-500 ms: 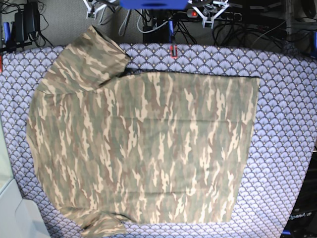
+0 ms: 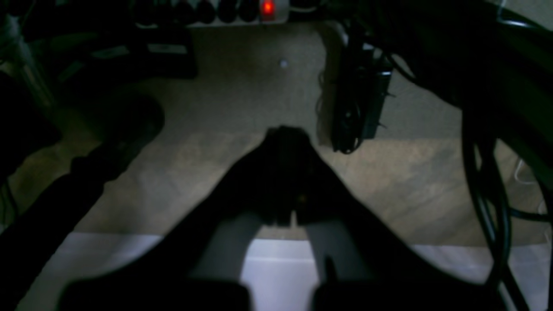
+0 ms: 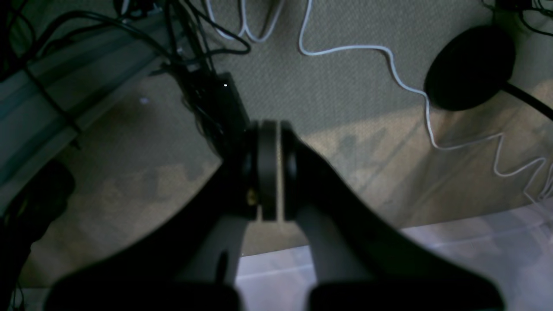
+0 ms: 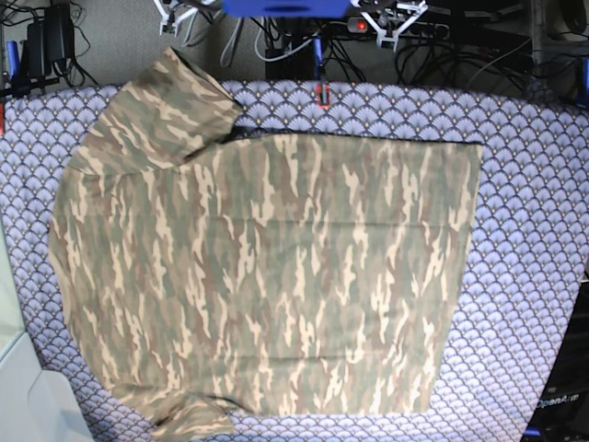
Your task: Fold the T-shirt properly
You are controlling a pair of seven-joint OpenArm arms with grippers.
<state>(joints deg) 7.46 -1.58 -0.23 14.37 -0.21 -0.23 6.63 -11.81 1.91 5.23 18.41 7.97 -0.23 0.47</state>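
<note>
in the base view, the top edge cuts off both arms, and the left hand (image 4: 387, 40) and right hand (image 4: 168, 26) are too small for their tips to be read. in both wrist views the fingers (image 2: 276, 233) are dark and blurred. the patterned cloth (image 4: 534, 230) runs under the shirt (image 4: 276, 276), its middle hidden, its right side cut off.

At twelve o'clock in the base view, a bright blue base (image 4: 287, 7) shows between two arms with silvery metal parts. Black cables (image 2: 488, 185) run down three o'clock of the left wrist view, glossy and thick.
</note>
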